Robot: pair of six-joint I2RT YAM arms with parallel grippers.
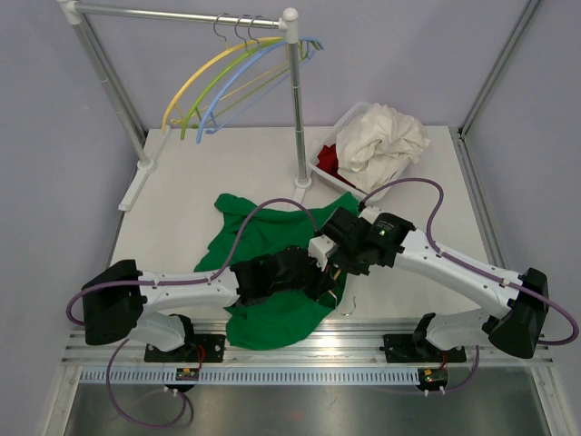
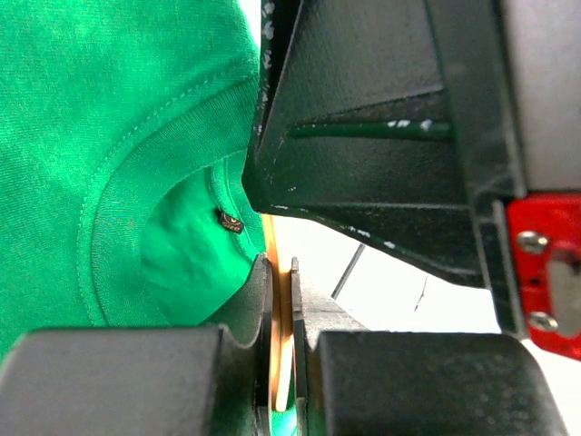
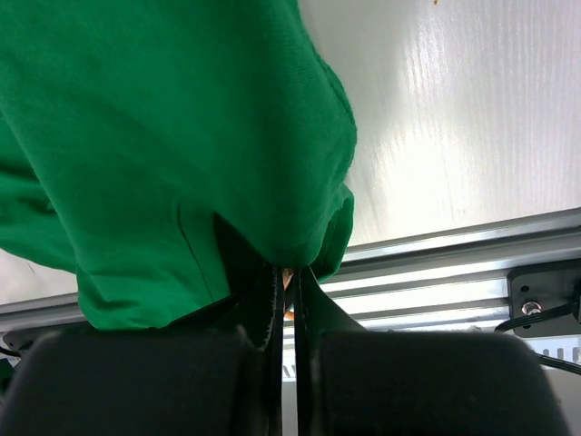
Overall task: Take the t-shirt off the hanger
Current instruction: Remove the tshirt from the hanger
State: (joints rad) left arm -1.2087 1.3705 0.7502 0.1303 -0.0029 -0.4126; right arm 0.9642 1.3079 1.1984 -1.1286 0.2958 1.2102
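Green t-shirt (image 1: 263, 236) lies crumpled on the desk (image 1: 227, 163) near the arms. The left tool (image 2: 281, 345) pinches the orange hanger (image 2: 269, 241) at the collar (image 2: 118, 182), and the right tool (image 3: 286, 300) pinches fabric. Slow, opposed pulls should free it cleanly.

free: table (image 1: 182, 218) L of t-shirt (image 1: 272, 325) | obst: rack post (image 1: 296, 118) + laundry bin (image 1: 320, 156) rear R

Robot lab bench: white table (image 1: 236, 168), aluminium frame (image 1: 497, 71), plain walls (image 1: 408, 45).
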